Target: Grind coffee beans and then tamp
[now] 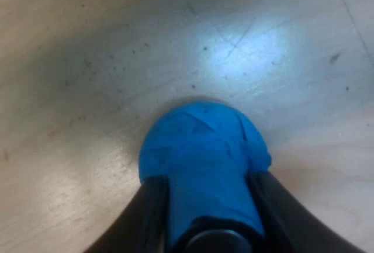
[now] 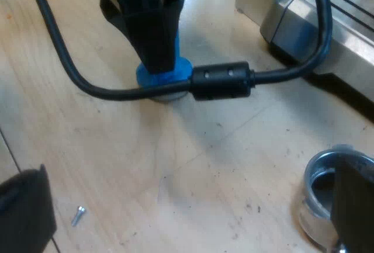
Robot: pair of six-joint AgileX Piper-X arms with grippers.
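The blue tamper (image 1: pixel 201 142) stands upright on the wooden table (image 1: pixel 87 60), and my left gripper (image 1: pixel 207 200) is shut on its stem from above with a black finger on either side. From the right wrist, the left gripper (image 2: pixel 153 42) comes down on the tamper (image 2: pixel 178 70), whose blue base rests on the table close to the espresso machine (image 2: pixel 327 25). My right gripper (image 2: pixel 187 218) is open, its fingers far apart. One of its fingertips (image 2: pixel 353 200) sits right over the round basket of the metal holder (image 2: pixel 318 189). The holder's handle is hidden.
The machine's steel base and drip tray edge stand close by the tamper. A small screw (image 2: pixel 78 215) lies on the bare wood (image 2: pixel 175 165) near my right gripper's other finger.
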